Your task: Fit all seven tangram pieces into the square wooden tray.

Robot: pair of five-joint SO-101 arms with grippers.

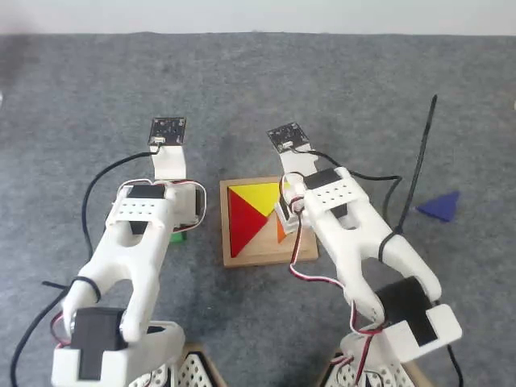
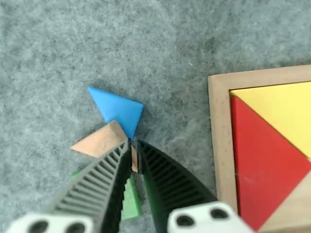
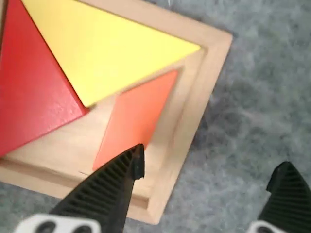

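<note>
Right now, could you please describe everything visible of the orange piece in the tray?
The orange piece is a flat, matte parallelogram lying on the wooden tray's floor. One short edge sits close beside the yellow triangle, one long edge runs along the tray's wall, and bare wood separates it from the red triangle. A finger of the open right gripper overlaps its near corner.

In the high view, green wooden piece (image 1: 177, 235) at centre left mostly hidden under left arm (image 1: 137, 242), orange wooden parallelogram (image 1: 280, 231) and square wooden tray (image 1: 258, 259) partly covered by right arm (image 1: 347, 234), and in the left wrist view, tan wooden triangle (image 2: 99, 141) partly behind left gripper (image 2: 134, 143).
</note>
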